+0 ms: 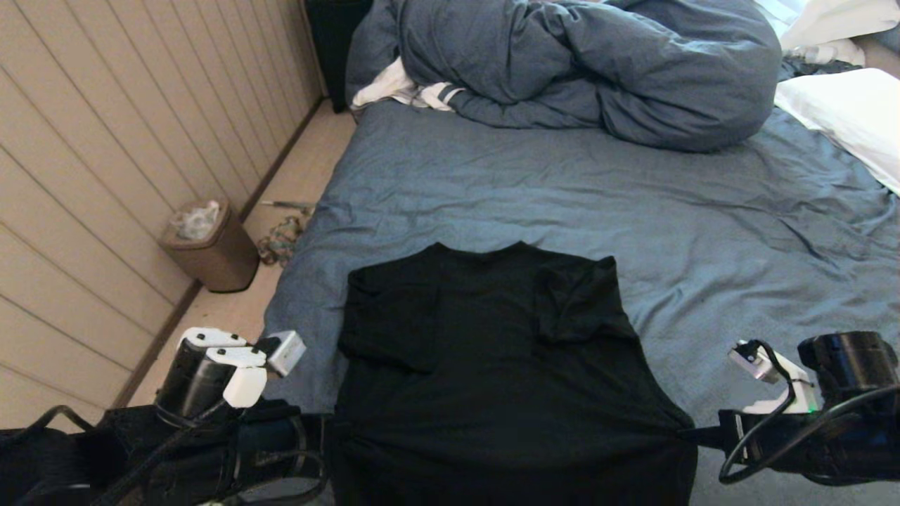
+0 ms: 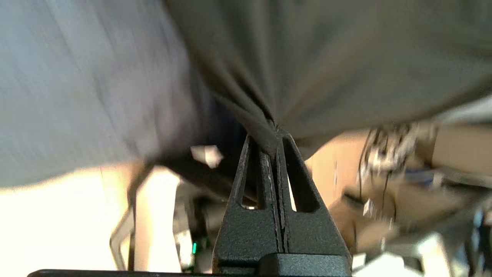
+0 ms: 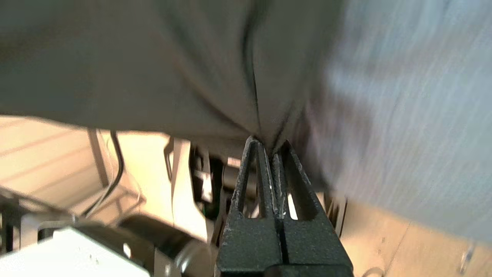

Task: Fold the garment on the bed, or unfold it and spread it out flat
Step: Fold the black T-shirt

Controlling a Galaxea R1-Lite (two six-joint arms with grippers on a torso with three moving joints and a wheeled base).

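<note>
The black garment (image 1: 492, 351) lies on the slate-blue bed (image 1: 703, 225), collar away from me, both sleeves folded in over the chest, plain side up. Its lower part is pulled taut between my two grippers at the bed's near edge. My left gripper (image 1: 330, 429) is shut on the garment's left lower corner; in the left wrist view the gripper (image 2: 275, 132) pinches a bunch of the garment (image 2: 326, 69). My right gripper (image 1: 692, 434) is shut on the right lower corner; in the right wrist view the gripper (image 3: 269, 148) clamps the garment (image 3: 153, 69) where creases converge.
A bunched blue-grey duvet (image 1: 583, 63) lies across the far side, with a white striped cloth (image 1: 401, 88) under its left end. White pillows (image 1: 851, 112) sit far right. A brown waste bin (image 1: 211, 246) stands on the floor by the panelled wall, left of the bed.
</note>
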